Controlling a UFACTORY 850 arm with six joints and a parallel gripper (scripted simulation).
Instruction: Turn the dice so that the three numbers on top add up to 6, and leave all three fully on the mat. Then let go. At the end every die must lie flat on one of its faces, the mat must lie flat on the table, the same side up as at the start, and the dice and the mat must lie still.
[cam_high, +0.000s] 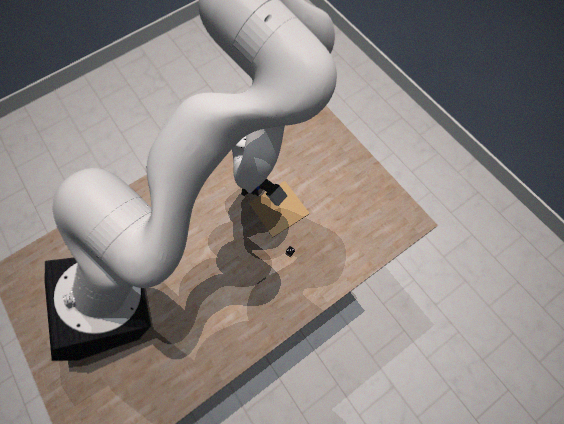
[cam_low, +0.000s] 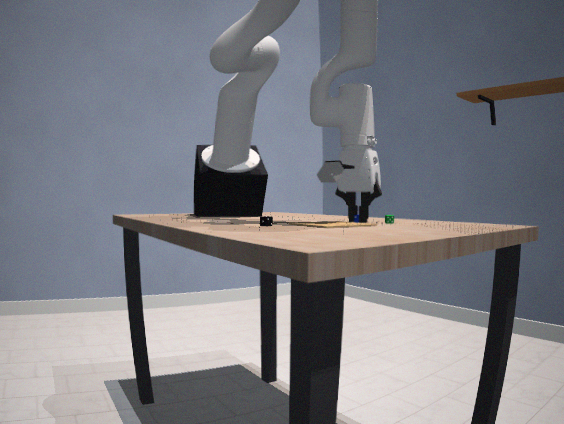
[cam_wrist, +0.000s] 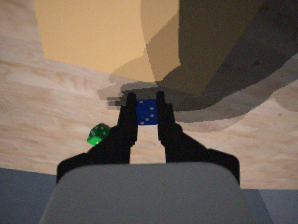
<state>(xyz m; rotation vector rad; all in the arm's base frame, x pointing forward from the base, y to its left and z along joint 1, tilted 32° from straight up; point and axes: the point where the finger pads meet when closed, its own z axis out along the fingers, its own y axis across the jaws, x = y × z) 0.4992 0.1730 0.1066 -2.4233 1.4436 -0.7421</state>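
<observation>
Just off the near edge of the mat (cam_wrist: 95, 37), on the bare surface (cam_low: 320, 245), the blue die (cam_wrist: 146, 112) is seen between the two fingers of the tool (cam_wrist: 146, 114), which is clenched on it, the pads pressed against its opposite sides. Several white pips are visible on the face toward the wrist camera; the exact count cannot be told. The green die (cam_wrist: 98, 134) lies on the surface beside the tool, apart from the mat, and the black die (cam_high: 289, 251) lies well apart on the wood, also off the mat. By this showing, the task is judged to be at an early stage: no die is on the mat, and all three remain to be carried onto it, turned for a sum of six, and released.
</observation>
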